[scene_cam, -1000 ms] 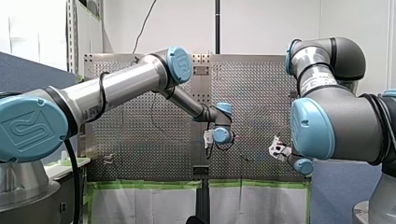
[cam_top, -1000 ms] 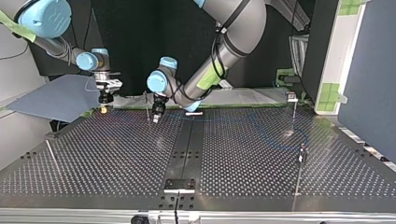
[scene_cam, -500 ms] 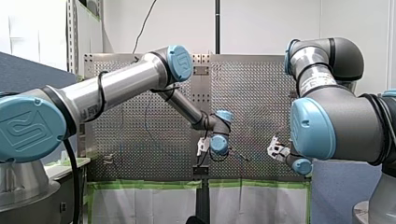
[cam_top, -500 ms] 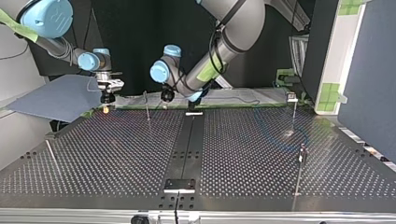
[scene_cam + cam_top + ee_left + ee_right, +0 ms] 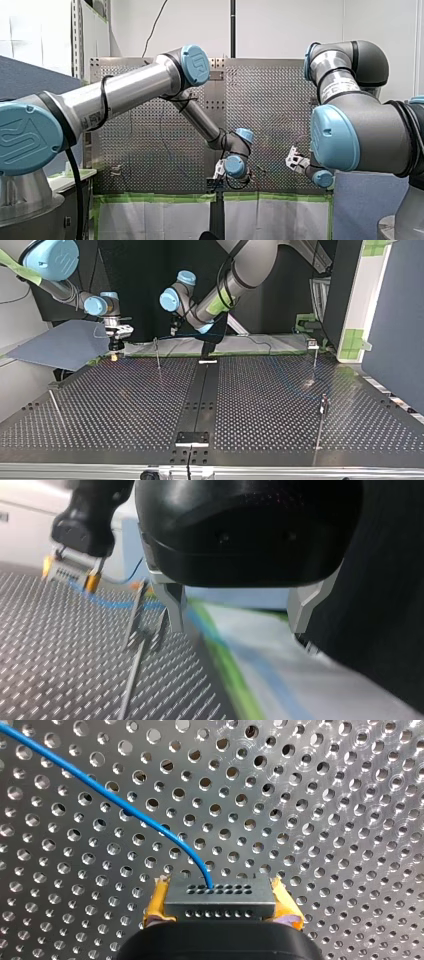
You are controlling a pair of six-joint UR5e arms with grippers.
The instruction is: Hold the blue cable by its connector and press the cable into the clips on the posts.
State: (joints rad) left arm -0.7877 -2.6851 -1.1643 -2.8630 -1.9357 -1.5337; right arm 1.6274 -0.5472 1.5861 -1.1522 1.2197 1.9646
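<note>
We judge the blue cable (image 5: 125,810) to be light, thin and limp; it will sag and curl rather than hold a line, so it wants guiding close to each clip. The connector (image 5: 220,899) is its one stiff, blocky part, and that is where to take hold, across the flat sides, since the thin wire would slip or kink in a pinch.

In the right wrist view our right gripper (image 5: 220,907) pinches that connector between its yellow pads (image 5: 156,902), one pad on each side; the cable leaves the connector's front face and arcs away over the perforated table (image 5: 330,795).

In the left wrist view our left gripper (image 5: 237,612) has its metal fingers (image 5: 172,607) spread wide with nothing between them; it hangs above the table's edge, near a thin post (image 5: 134,617). The cable runs low from the connector past that post; it seems to pass beside the post, not in its clip, though the view is too blurred to be sure.

In the top view the rest of the cable trails across the table towards another post (image 5: 315,357) at the view's right.
</note>
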